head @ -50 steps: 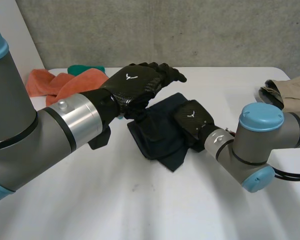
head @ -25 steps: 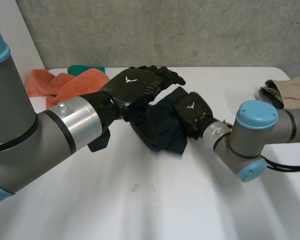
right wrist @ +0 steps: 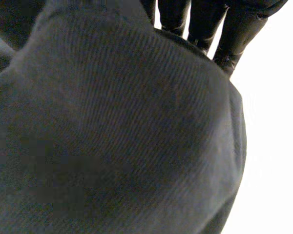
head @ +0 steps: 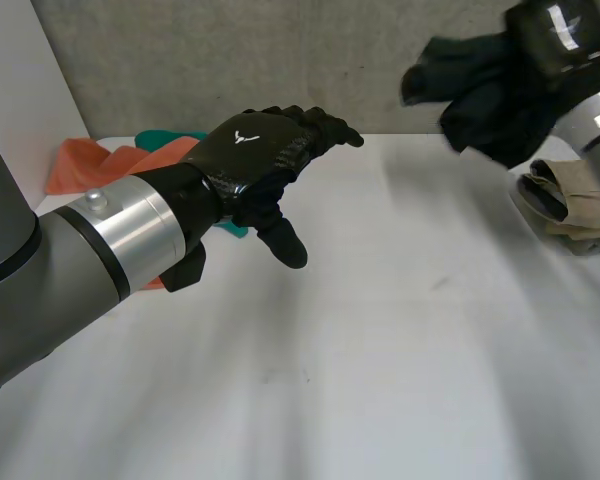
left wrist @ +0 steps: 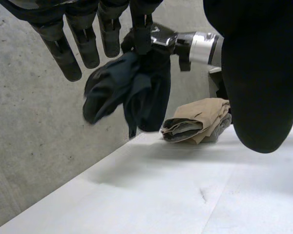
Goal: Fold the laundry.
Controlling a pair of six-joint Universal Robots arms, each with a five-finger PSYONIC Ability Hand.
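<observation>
One dark cloth (head: 485, 95), one beige garment (head: 580, 205), one orange cloth (head: 75, 165), one teal cloth (head: 165, 138).

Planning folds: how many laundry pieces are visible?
4: dark cloth in the right hand; tan garment on the table; orange cloth, teal cloth behind the left arm, partly hidden.

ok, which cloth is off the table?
The dark cloth, held up by the right hand. The orange cloth, teal cloth and tan cloth lie on the table.
</observation>
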